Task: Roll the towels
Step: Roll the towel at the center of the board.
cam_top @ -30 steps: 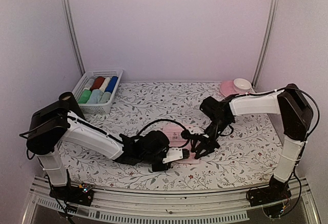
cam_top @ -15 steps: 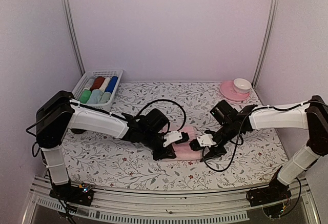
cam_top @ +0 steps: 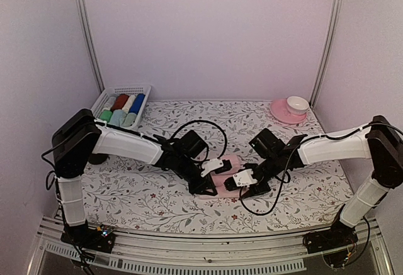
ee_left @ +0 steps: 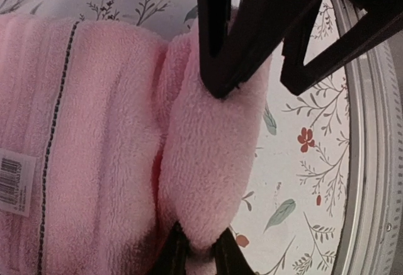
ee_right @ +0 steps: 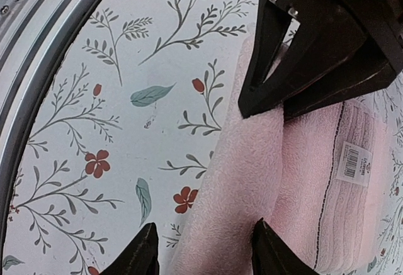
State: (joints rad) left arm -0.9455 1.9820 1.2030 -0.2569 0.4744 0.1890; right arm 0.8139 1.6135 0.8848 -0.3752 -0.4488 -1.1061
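Left gripper (ee_left: 198,253) clamped pink towel (ee_left: 94,136) fold; right gripper (ee_right: 204,250) straddled it, jaws apart. Req'd: roll both ends evenly, fold kept tight.

I see the towel (cam_top: 224,179) on the table (cam_top: 302,190), front centre, between left gripper (cam_top: 206,187) and right gripper (cam_top: 244,190); basket (cam_top: 119,89) back left, saucer (cam_top: 278,111) back right.

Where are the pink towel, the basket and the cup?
pink towel (ee_left: 214,162): left wrist view, its rolled edge.
basket (cam_top: 126,87): top view, far rim.
cup (cam_top: 298,104): top view, its bowl.
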